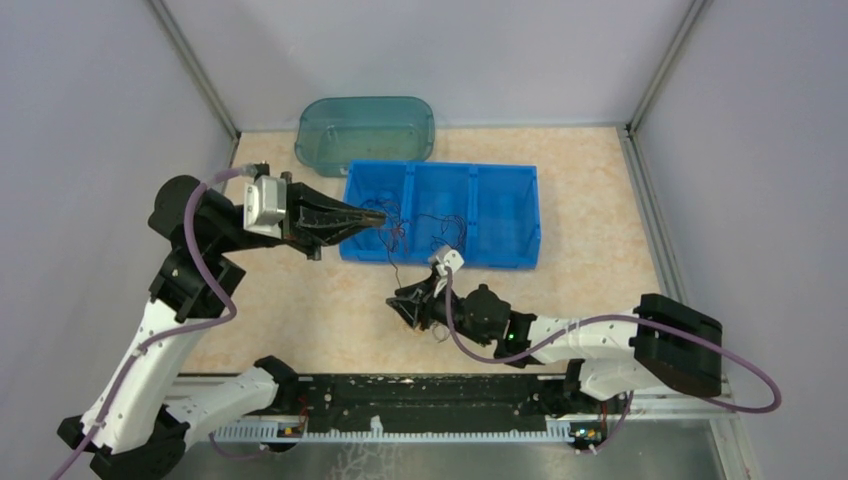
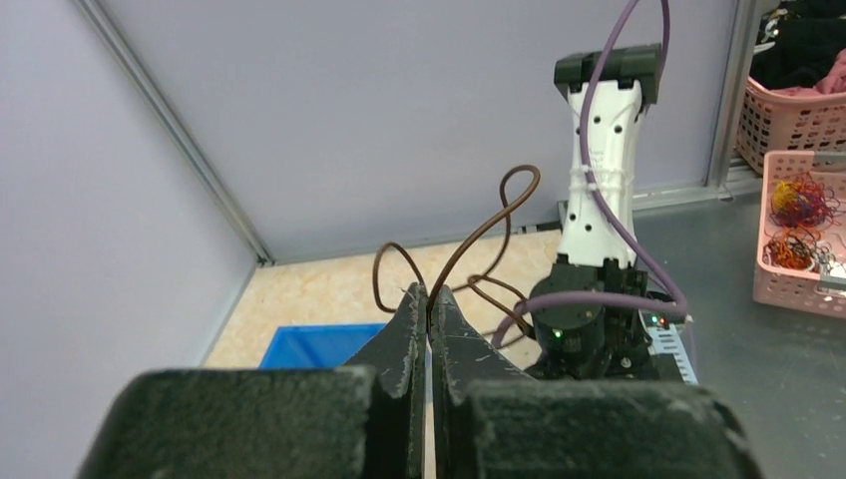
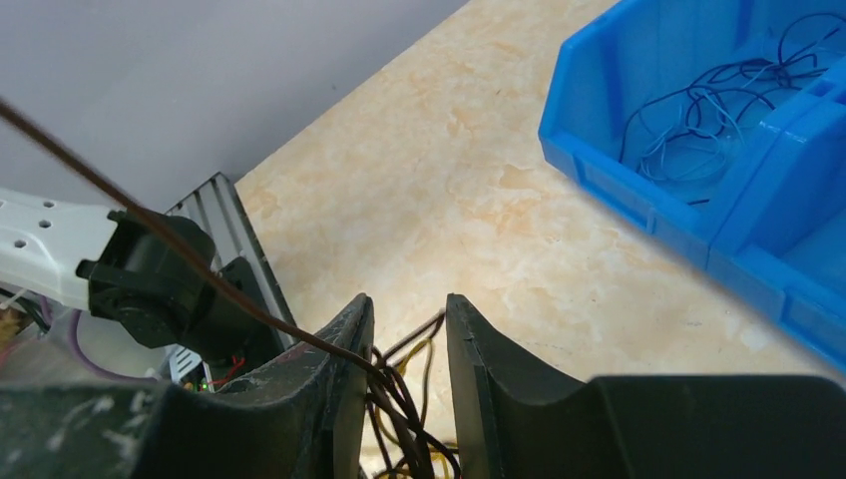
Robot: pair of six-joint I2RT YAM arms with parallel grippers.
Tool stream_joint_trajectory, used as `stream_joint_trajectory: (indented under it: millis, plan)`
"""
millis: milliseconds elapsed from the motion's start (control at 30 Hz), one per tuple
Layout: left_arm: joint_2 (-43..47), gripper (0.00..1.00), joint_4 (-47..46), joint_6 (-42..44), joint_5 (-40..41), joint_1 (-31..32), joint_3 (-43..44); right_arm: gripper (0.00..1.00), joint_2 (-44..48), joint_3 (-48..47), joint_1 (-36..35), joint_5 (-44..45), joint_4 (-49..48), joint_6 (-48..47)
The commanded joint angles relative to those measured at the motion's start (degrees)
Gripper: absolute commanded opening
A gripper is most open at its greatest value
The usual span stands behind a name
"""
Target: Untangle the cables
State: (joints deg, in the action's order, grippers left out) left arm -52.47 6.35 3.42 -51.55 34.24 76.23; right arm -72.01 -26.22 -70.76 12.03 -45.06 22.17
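Two sets of jaws are at the cables; the left jaws are pressed together on a brown cable, which rises from their tips in loose loops; the right jaws stand narrowly apart around a clump of dark and yellow cables well above the worktop, not visibly pinching it; a brown strand runs taut from that clump up and away to the left. Just beyond the clump sits a blue bin of three compartments; thin dark and pale bin cables lie tangled in its left and middle compartments; close behind the bin stands a teal tub. The left arm reaches rightward, raised, its jaws above the bin's left compartment; the right arm stretches leftward, low, its jaws roughly level above the worktop near the bin's near wall.
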Motion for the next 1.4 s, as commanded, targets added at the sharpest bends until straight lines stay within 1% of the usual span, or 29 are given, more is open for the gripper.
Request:
stream_joint_trajectory:
  millis: [0,167,333,400,533,700,800,867,933,967,1033,1067,1133,1233,1300,1367]
  plan:
    - [-1.1,0.0,-2.5,0.6,0.8,-0.4,4.6,0.34,-1.3,0.0,-0.4,1.3,-4.3,1.3]
    - [-3.7,0.0,-3.0,3.9,3.1,-0.4,11.5,0.37,-3.3,2.1,-0.4,2.2,-5.1,2.3]
    - [-7.0,0.0,-3.5,9.2,6.4,-0.4,19.2,0.44,-4.3,4.3,-0.3,2.9,-6.7,3.5]
    - [-7.9,0.0,-4.5,10.9,8.6,-0.4,21.4,0.46,-4.4,5.0,-0.4,3.0,-7.0,3.6]
    - [-8.7,0.0,-7.0,14.7,12.7,-0.4,24.5,0.48,-4.7,6.3,-0.3,4.1,-6.9,4.2]
    - [-8.8,0.0,-15.4,21.8,22.0,-0.4,25.7,0.5,-6.1,9.2,-0.4,5.3,-9.3,5.5]
    - [-9.6,0.0,-20.7,28.8,26.7,-0.4,27.5,0.53,-7.7,10.6,-0.4,5.7,-11.3,5.9]
    - [-10.2,0.0,-25.6,33.3,30.5,-0.4,28.2,0.58,-8.3,11.3,-0.4,5.9,-12.3,6.2]
    - [-11.2,0.0,-30.6,37.9,34.6,-0.4,29.3,0.59,-8.6,11.8,-0.4,5.8,-13.0,6.2]
    - [-11.7,0.0,-32.7,39.6,37.1,-0.4,30.0,0.6,-8.6,12.0,-0.4,5.9,-13.3,6.1]
    - [-12.7,0.0,-35.4,42.0,39.3,-0.4,31.3,0.61,-8.4,12.2,-0.4,6.0,-13.6,5.8]
    - [-12.7,0.0,-35.9,41.8,39.6,-0.4,31.6,0.62,-8.1,12.2,-0.4,5.9,-13.6,5.7]
    - [-12.0,0.0,-33.9,41.4,38.1,-0.4,31.2,0.65,-7.3,12.1,-0.3,5.7,-13.0,5.1]
    - [-10.7,0.0,-35.4,39.8,36.6,-0.4,28.6,0.7,-5.2,11.5,-0.4,5.6,-11.1,3.8]
    - [-10.4,0.0,-29.8,37.2,35.4,-0.4,29.1,0.74,-2.4,11.0,-0.4,5.9,-9.7,2.9]
    - [-9.2,0.0,-27.4,35.0,32.7,-0.4,26.8,0.76,1.1,9.8,-0.4,6.3,-6.5,1.5]
